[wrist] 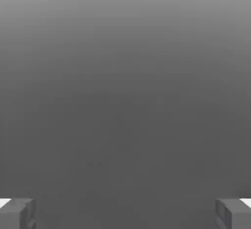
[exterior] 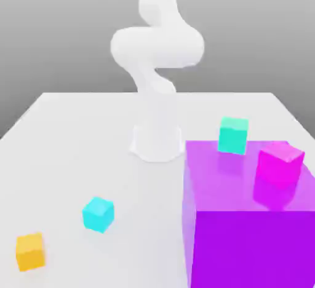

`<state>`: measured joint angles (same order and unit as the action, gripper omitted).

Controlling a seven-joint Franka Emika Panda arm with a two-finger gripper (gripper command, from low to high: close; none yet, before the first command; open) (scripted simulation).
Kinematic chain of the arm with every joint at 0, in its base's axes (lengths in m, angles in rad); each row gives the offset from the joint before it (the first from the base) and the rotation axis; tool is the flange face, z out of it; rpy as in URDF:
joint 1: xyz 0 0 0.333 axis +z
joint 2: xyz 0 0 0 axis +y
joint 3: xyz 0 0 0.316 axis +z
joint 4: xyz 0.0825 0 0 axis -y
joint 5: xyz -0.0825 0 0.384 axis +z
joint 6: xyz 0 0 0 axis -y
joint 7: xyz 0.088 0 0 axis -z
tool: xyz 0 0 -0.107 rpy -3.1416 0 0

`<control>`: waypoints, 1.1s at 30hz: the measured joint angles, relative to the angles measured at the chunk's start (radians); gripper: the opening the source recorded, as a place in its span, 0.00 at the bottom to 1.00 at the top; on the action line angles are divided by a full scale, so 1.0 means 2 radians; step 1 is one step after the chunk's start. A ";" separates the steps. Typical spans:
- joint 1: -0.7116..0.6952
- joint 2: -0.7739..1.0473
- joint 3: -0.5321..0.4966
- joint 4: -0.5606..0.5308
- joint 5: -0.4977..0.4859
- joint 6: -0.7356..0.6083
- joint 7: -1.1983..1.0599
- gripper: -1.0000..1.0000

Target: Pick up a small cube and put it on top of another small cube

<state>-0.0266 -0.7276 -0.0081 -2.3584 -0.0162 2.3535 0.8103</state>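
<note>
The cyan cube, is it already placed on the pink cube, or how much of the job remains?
Nothing is done yet. The cyan cube sits on the white table, beside the orange cube. The pink cube rests on top of the large purple cube, with nothing on it. The gripper is open and empty. Picking up, carrying and placing all remain.

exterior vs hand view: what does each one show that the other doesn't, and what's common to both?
Exterior view: the white arm on a white table; a small cyan cube and a small orange cube on the table at that view's left; a small teal-green cube and a small magenta-pink cube on top of a huge purple cube at its right.

Hand view: the open gripper, its two grey fingertips wide apart, nothing between them, against plain grey.

Shared: a grey backdrop; no cube or other object is common.
</note>
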 joint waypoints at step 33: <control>-0.155 0.488 -0.012 -0.238 0.071 0.364 -0.058 0.00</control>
<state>-0.3367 0.2486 -0.0316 -2.8339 0.1259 3.0819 0.6943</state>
